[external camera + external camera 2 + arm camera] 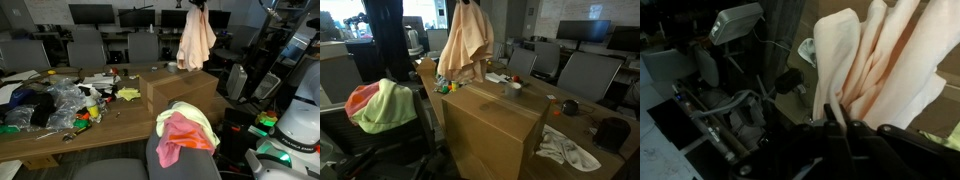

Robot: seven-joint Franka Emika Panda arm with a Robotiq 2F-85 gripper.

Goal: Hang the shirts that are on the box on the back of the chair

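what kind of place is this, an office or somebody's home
Most likely an open-plan office or computer lab, not a home: rows of dark monitors line the back, grey office chairs stand in front of them, and a long wooden table fills the foreground.

The box (490, 130) is plain brown cardboard, matt and smooth. Above the box, the peach-cream shirt (195, 40) is soft matt cloth, folding loosely. Beside the box, the tabletop (110, 125) is smooth wood; the chair (153, 158) is grey textured fabric.
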